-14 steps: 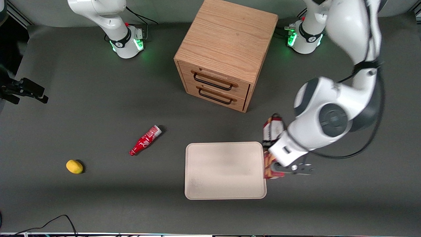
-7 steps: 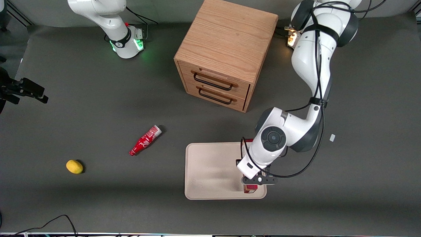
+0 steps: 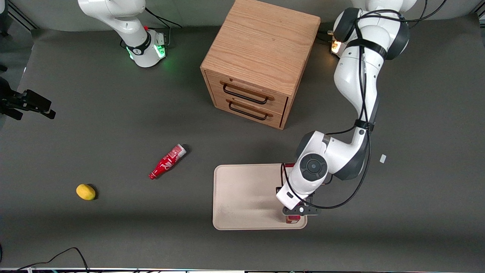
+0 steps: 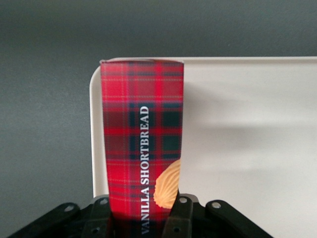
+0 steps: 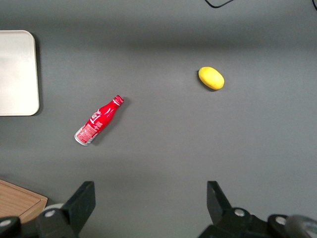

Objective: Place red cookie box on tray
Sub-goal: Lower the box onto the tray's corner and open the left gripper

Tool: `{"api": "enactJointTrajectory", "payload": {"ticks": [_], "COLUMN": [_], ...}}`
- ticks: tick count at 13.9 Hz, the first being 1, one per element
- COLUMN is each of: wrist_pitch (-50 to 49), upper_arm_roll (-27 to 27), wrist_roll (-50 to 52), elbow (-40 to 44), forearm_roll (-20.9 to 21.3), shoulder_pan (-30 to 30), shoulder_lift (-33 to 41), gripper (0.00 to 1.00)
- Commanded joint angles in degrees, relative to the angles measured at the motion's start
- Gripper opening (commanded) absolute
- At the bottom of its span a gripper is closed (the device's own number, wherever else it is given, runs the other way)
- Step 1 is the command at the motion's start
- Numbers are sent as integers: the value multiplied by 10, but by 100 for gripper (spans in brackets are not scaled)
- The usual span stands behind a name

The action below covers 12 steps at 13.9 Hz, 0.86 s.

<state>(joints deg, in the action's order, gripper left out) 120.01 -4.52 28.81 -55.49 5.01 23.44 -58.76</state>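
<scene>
The left arm's gripper [image 3: 295,211] is clamped on the slim dark red plaid cardboard cookie box [image 4: 142,148], its black fingers [image 4: 182,214] pressing both long sides. The box lies over the large cream-beige rounded-corner tray [image 3: 246,197], at the tray's corner nearest the front camera on the working arm's end. The arm covers most of the box in the front view.

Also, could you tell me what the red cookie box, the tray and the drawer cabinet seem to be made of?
The red cookie box, held by the gripper over the tray, looks like printed cardboard: flat plaid panels, crisp folded edges, slight sheen. The tray seems matte cream plastic, though that is uncertain: smooth, rounded corners, low moulded rim. The drawer cabinet looks like light wood, with visible grain, and dark, probably metal, handles.
</scene>
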Motion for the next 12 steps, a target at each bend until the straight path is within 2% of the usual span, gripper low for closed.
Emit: {"api": "enactJointTrajectory", "payload": {"ticks": [1, 3, 4, 5, 6, 7, 12], "wrist_pitch": [-1, 10, 10, 10, 10, 10, 9], "upper_arm_roll": [2, 2, 2, 2, 2, 2, 2], "wrist_roll": [6, 7, 6, 6, 6, 5, 6], "elbow": [23, 21, 21, 21, 21, 21, 20], "forearm_roll": [10, 10, 10, 10, 10, 10, 9], "shoulder_pan": [2, 2, 1, 1, 0, 0, 0], "shoulder_lift": [-15, -20, -21, -21, -21, -21, -20], "gripper": [6, 13, 22, 40, 64, 100, 100]}}
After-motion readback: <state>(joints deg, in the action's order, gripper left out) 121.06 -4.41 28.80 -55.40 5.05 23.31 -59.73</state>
